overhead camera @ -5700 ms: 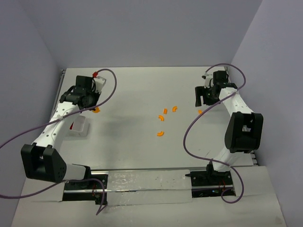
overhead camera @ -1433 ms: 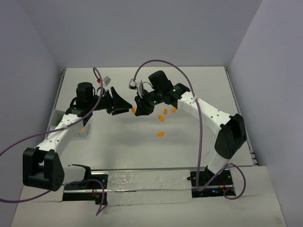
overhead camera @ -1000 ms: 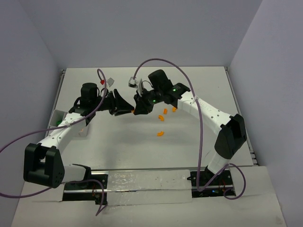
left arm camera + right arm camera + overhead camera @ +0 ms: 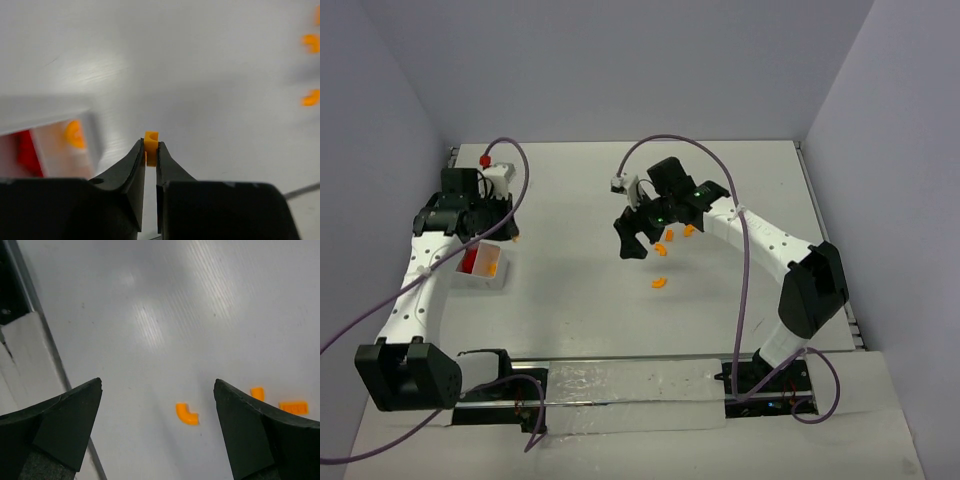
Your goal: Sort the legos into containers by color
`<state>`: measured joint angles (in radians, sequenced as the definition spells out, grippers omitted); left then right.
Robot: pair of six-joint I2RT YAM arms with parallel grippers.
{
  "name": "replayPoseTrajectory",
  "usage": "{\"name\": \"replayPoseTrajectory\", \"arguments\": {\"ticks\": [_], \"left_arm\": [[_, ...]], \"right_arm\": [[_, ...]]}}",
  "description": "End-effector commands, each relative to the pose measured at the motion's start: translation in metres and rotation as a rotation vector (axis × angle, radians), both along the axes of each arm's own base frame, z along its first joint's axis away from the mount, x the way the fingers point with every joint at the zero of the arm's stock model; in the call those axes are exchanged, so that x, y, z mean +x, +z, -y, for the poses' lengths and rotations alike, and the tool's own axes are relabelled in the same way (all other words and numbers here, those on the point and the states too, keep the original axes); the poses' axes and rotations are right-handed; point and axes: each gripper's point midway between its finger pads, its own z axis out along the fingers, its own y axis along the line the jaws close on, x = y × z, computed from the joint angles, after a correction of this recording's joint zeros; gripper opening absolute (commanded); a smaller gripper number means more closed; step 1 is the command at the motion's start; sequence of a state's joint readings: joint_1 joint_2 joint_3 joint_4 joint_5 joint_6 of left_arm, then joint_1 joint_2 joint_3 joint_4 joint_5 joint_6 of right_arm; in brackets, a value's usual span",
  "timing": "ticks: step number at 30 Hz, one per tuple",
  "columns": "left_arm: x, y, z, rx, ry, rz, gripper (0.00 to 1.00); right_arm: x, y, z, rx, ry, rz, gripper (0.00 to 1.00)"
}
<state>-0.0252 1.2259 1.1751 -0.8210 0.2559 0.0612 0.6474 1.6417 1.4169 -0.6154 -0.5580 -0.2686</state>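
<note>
Then, step in hand: delivering an orange piece to the tray.
Tray: at far left, holding a red piece and an orange piece in separate compartments.
Left hand: pinched an orange lego over the surface, just beside the tray.
Next move: probably shift over the orange compartment, then release.
Right hand: spread wide above loose orange legos.
</note>
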Motion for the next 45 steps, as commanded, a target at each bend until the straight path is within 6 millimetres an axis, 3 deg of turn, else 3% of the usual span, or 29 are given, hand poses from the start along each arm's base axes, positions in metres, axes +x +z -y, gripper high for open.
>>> {"name": "replayPoseTrajectory", "arguments": {"ticks": [1,8,12,20,23,26,28,31,36,41,45], "left_arm": [[-0.021,-0.023,-0.083,0.386,0.089,-0.061,0.0],[-0.009,-0.037,-0.11,0.468,0.118,-0.091,0.0],[-0.003,-0.048,-0.11,0.463,0.1,-0.121,0.05],[-0.001,-0.068,-0.104,0.422,0.075,-0.168,0.06],[0.0,-0.072,-0.104,0.42,0.072,-0.175,0.16],[0.0,-0.074,-0.105,0.423,0.07,-0.18,0.39],[0.002,-0.073,-0.105,0.421,0.068,-0.178,0.52],[0.003,-0.07,-0.104,0.418,0.059,-0.174,0.59],[0.01,-0.049,-0.089,0.348,0.016,-0.133,0.63],[0.015,-0.03,-0.071,0.255,-0.037,-0.11,0.66],[0.013,-0.027,-0.061,0.208,-0.061,-0.114,0.68]], "right_arm": [[0.009,-0.003,0.027,-0.058,-0.052,0.069,1.0],[0.022,-0.019,0.047,-0.112,-0.11,0.065,0.99],[0.023,-0.026,0.055,-0.143,-0.117,0.074,0.99],[0.024,-0.038,0.068,-0.18,-0.122,0.058,0.97],[0.023,-0.043,0.072,-0.2,-0.114,0.051,0.97],[0.023,-0.05,0.079,-0.238,-0.112,0.055,0.96],[0.019,-0.056,0.085,-0.267,-0.098,0.06,0.93],[0.012,-0.064,0.093,-0.301,-0.065,0.062,0.88],[-0.007,-0.077,0.103,-0.328,0.059,0.071,0.69],[-0.017,-0.087,0.1,-0.315,0.185,0.077,0.6],[-0.025,-0.095,0.093,-0.292,0.306,0.089,0.59]]}}
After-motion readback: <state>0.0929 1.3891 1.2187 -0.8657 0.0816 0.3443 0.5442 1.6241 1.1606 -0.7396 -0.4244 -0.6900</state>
